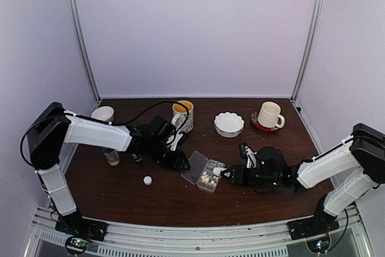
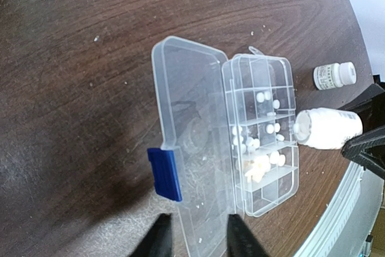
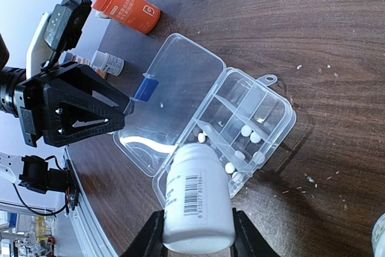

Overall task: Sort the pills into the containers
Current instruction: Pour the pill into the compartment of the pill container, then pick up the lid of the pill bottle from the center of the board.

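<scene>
Bottle mouth at the box - right claw nearer

Right claw [image 3: 195, 233] pinches the white bottle [image 3: 195, 191], square-on to the long side of the organizer box [image 3: 293, 112], pills [image 3: 246, 131] inside, mid-desk [image 1: 180, 203] - left claw [image 2: 198, 239], spread and empty, hangs by the lid [image 2: 186, 100].

Overhead plus wrist close-ups, sharing organizer [image 2: 228, 130]

The clear organizer box [image 1: 216, 165] lies open on the dark tabletop [image 1: 180, 203], its lid [image 1: 195, 167] flat to its left and whitish pills [image 1: 207, 180] inside. The left end effector [image 1: 178, 161] sits just beside the lid. The right end effector [image 1: 224, 174] grips a white bottle [image 1: 218, 172] at the box's right edge. A white cap [image 1: 147, 180] lies nearby.
</scene>
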`<state>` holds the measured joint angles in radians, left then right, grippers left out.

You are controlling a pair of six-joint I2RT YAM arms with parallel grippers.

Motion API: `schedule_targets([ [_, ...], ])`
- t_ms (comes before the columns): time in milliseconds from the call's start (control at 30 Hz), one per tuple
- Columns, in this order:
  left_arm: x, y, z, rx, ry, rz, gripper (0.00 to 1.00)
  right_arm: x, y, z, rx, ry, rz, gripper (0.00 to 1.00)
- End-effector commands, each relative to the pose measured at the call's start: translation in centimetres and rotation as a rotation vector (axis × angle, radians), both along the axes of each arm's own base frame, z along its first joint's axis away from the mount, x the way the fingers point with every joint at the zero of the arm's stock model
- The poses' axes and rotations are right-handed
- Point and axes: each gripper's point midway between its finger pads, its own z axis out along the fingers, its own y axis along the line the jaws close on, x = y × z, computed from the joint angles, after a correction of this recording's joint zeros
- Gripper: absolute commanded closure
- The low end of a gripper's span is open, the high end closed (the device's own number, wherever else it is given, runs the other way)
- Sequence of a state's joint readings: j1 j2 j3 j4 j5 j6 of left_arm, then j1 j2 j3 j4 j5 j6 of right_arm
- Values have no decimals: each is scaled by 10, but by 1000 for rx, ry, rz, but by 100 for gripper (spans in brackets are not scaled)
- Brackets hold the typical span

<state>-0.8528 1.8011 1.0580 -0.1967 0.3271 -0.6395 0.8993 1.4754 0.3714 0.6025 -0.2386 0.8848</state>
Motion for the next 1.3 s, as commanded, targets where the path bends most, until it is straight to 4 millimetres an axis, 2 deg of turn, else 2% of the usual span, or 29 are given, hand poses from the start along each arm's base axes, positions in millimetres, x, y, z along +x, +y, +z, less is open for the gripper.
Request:
schedule_targets([
  [0,9,-8,23,-28,-62,-3,61,-2,6,16,50,-50,27,100],
  [300,13,0,60,-23,-128,6,43,-1,5,25,107,-89,17,100],
  [400,12,7,69,-6,-152,13,39,-1,2,27,129,-104,12,100],
  [533,11,28,74,64,-188,34,33,-3,-2,37,196,-135,9,100],
  [733,5,62,74,174,-221,65,26,-8,-5,67,346,-209,23,100],
  [967,-6,96,60,245,-207,101,23,-12,-5,97,452,-287,46,100],
  [1267,-17,123,46,307,-188,125,23,-19,-11,159,517,-449,77,100],
])
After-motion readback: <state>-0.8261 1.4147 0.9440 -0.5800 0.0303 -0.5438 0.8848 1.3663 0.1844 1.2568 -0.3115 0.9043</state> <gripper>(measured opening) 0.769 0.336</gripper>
